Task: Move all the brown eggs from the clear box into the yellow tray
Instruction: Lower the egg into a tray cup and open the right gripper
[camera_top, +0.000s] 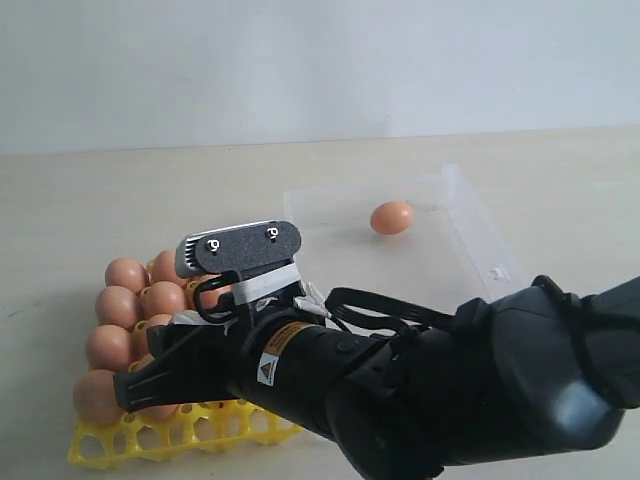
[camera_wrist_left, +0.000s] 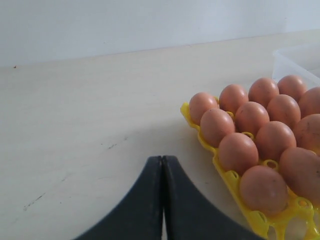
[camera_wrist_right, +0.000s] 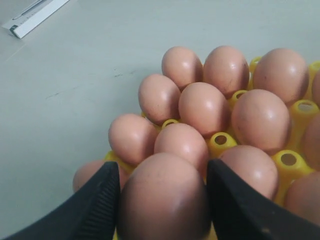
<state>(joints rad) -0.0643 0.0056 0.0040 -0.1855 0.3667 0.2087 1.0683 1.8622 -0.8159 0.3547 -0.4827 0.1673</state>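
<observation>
The yellow tray (camera_top: 150, 440) lies at the front left, with several brown eggs (camera_top: 128, 273) seated in its cups. My right gripper (camera_wrist_right: 162, 167) has reached across over the tray and is shut on a brown egg (camera_wrist_right: 162, 200), one finger on each side of it, low above the eggs in the tray. In the exterior view that gripper (camera_top: 165, 375) covers part of the tray. One brown egg (camera_top: 392, 217) lies alone in the clear box (camera_top: 470, 215) behind. My left gripper (camera_wrist_left: 162, 159) is shut and empty, over bare table beside the tray (camera_wrist_left: 227, 175).
The right arm's black bulk (camera_top: 450, 390) fills the front right of the exterior view. A white flat strip (camera_wrist_right: 35, 12) lies on the table beyond the tray. A pale wall runs behind the table's far edge.
</observation>
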